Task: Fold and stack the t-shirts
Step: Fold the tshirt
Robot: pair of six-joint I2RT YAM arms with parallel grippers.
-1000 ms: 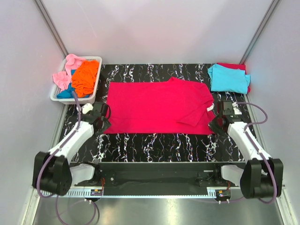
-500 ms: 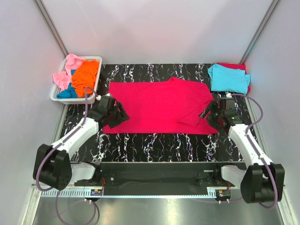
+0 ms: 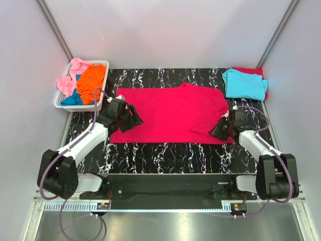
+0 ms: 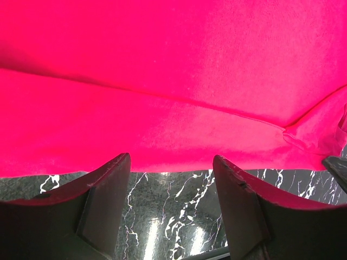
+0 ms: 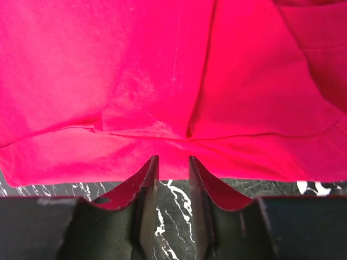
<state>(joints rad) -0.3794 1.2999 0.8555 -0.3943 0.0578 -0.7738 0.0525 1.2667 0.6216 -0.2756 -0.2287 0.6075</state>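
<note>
Overhead view of a black, white-veined desk (image 3: pixel 165 153) with two robot arms reaching in from the near edge. A large crimson-red t-shirt (image 3: pixel 170 113) lies spread nearly flat across the middle of the desk. Its sleeve at the right side appears to be turned in over the body.

The left tool (image 3: pixel 131 119) sits at the shirt's left edge. In its wrist view the fingers stand wide apart with nothing between them, their tips just past the hem, over the shirt. The right tool (image 3: pixel 220 131) is low at the shirt's near right corner. Its fingers are drawn close, leaving a narrow slit, and their tips meet the hem. Whether they pinch any cloth cannot be told.

At the far right corner a cyan t-shirt (image 3: pixel 245 84) lies folded on top of a red cloth (image 3: pixel 248 71), of which only an edge shows. This looks like the start of the stack.

At the far left a white slotted basket (image 3: pixel 103 93) holds an orange t-shirt (image 3: pixel 92 83), a pink t-shirt (image 3: pixel 72 75) and a blue t-shirt (image 3: pixel 72 98), all crumpled.

The task appears to be less than half done. One or two shirts are folded and stacked, the crimson-red one is laid out with its folding barely begun, and three in the basket are untouched. The arms seem placed to take the shirt's edges for a fold.
</note>
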